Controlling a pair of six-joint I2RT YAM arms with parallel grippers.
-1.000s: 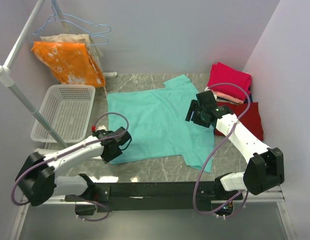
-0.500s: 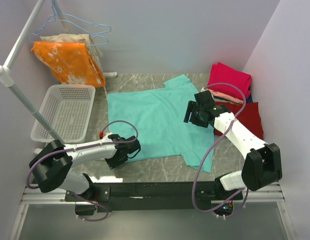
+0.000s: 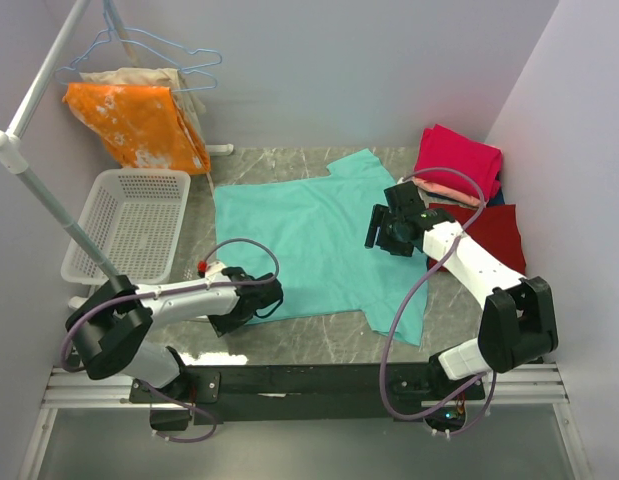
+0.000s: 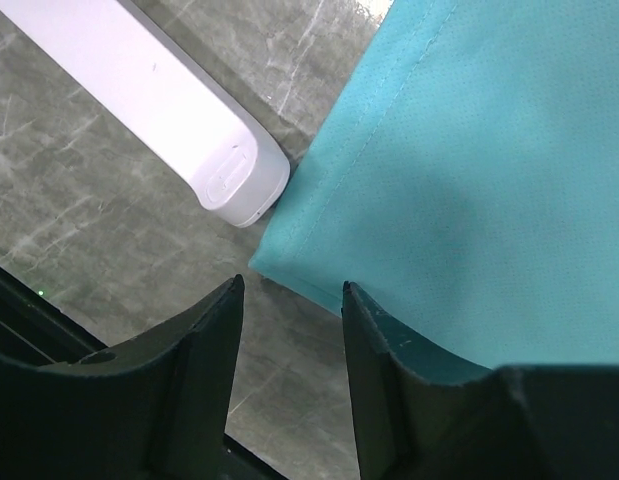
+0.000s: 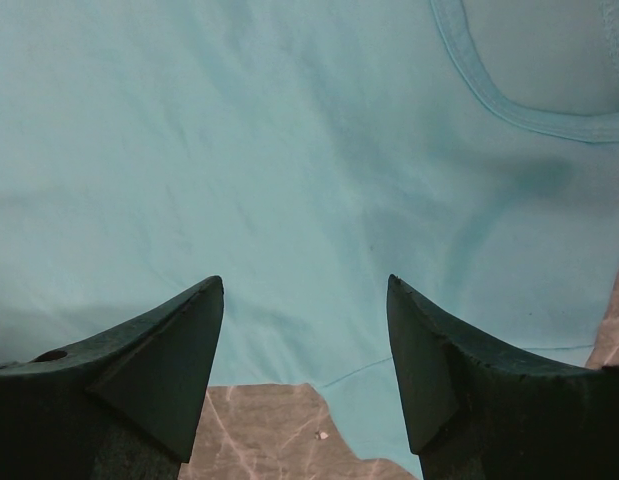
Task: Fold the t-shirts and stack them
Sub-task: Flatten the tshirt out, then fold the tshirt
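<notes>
lying flat and unfolded, the teal t-shirt [image 3: 309, 240] has no fold made yet. to its right the magenta-pink shirt [image 3: 457, 152] sits on the salmon shirt [image 3: 459, 192], beside the dark red shirt [image 3: 494, 235]; all three look folded. the left gripper [image 4: 291, 295], half-parted, straddles its near-left hem corner without pinching. the right gripper [image 5: 305, 300] gapes wide above its collar side.

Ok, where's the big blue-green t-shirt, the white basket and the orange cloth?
teal t-shirt [image 3: 309, 240]: top view, the middle of its spread-out body.
white basket [image 3: 129, 220]: top view, the bare holed floor inside it.
orange cloth [image 3: 139, 125]: top view, the middle of the hanging cloth.
</notes>
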